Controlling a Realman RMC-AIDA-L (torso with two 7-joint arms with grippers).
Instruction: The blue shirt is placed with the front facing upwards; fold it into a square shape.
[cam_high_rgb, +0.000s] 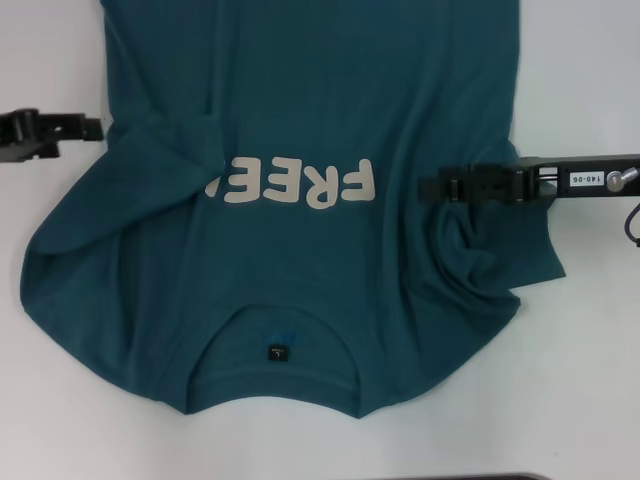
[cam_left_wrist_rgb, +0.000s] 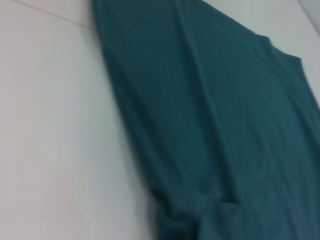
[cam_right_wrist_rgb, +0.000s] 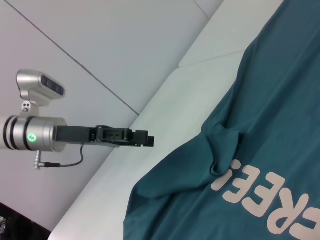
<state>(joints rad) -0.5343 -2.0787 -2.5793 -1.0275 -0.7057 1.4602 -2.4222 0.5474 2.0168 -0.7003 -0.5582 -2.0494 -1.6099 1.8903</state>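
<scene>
The blue shirt (cam_high_rgb: 300, 110) lies front up on the white table, neckline with its black tag (cam_high_rgb: 277, 352) nearest me and the cream "FREE!" lettering (cam_high_rgb: 300, 182) upside down. Its left sleeve (cam_high_rgb: 165, 150) is folded inward over the end of the lettering. Its right sleeve (cam_high_rgb: 490, 255) is bunched inward. My left gripper (cam_high_rgb: 92, 128) hovers half open and empty just off the shirt's left edge; it also shows in the right wrist view (cam_right_wrist_rgb: 147, 140). My right gripper (cam_high_rgb: 430, 187) is above the shirt's right side, beside the lettering. The left wrist view shows only shirt fabric (cam_left_wrist_rgb: 215, 125) and table.
White table (cam_high_rgb: 590, 380) lies bare around the shirt on the left, right and near sides. The shirt's hem runs out of view at the far edge. A dark edge (cam_high_rgb: 480, 476) shows at the near border.
</scene>
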